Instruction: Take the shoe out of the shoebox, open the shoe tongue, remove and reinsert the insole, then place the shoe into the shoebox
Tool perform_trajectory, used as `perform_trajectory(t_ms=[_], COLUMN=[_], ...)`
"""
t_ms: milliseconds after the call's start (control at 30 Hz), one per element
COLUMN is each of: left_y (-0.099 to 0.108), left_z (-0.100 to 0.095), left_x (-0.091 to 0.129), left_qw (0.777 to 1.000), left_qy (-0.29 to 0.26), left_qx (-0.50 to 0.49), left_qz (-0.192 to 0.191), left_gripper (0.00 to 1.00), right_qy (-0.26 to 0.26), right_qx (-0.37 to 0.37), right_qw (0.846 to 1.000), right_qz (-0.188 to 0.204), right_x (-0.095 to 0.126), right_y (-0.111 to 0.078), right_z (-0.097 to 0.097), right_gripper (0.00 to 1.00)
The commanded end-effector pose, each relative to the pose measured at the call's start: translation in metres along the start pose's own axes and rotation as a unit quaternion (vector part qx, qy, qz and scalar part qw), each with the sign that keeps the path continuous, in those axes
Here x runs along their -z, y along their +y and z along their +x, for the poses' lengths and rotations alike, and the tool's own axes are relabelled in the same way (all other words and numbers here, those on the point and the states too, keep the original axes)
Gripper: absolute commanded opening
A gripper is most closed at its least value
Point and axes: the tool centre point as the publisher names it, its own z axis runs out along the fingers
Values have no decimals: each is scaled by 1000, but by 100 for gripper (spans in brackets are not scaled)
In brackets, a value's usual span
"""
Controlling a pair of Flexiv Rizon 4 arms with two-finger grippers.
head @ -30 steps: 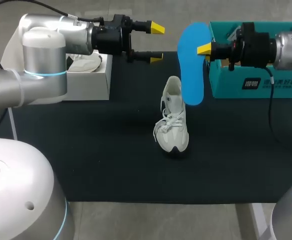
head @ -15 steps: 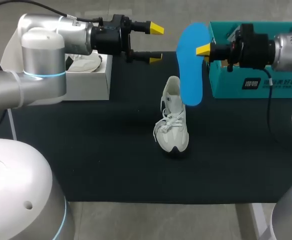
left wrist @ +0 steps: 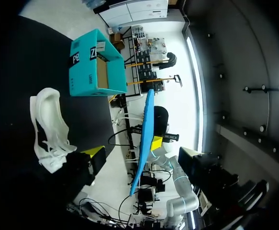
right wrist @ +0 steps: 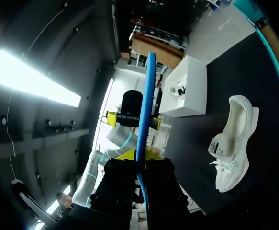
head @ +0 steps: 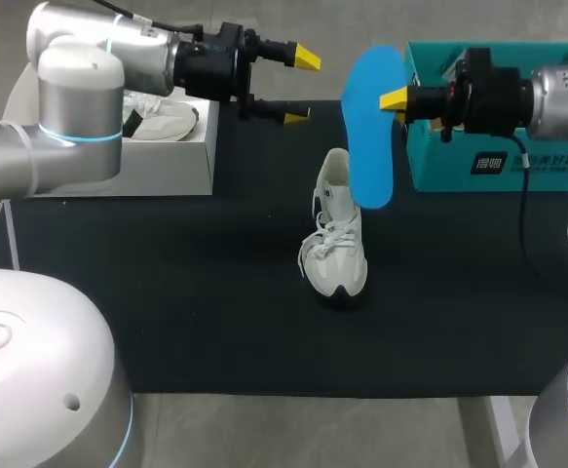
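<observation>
Right gripper clamps the upright blue insole above the white shoe, apparently clear of it; left gripper hangs wide open, empty.

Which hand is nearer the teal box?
Right. The right hand, shut on the insole, is right at the teal box's edge. The left hand hangs open much farther off, beside the white box.
</observation>
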Motion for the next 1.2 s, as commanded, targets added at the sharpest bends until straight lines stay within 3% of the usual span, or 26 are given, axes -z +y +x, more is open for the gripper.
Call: perform_trajectory(t_ms=[33,267,1200], left_y=[1,1,3], left_z=[9,9,5], left_x=[2,0,-1], left_qw=[1000,998,999], left_qy=[-28,-54,-45], left_qx=[3,9,10], left_qz=[-3,-13,-18], left_gripper=[100,100,100], right_qy=[1,3,6], right_qx=[-1,-2,-2], right_qw=[1000,1000,1000], right_qz=[1,4,-2], right_x=[-3,-5,-8], right_y=[0,-1,-2], right_z=[-1,-1,0], right_gripper=[0,0,0])
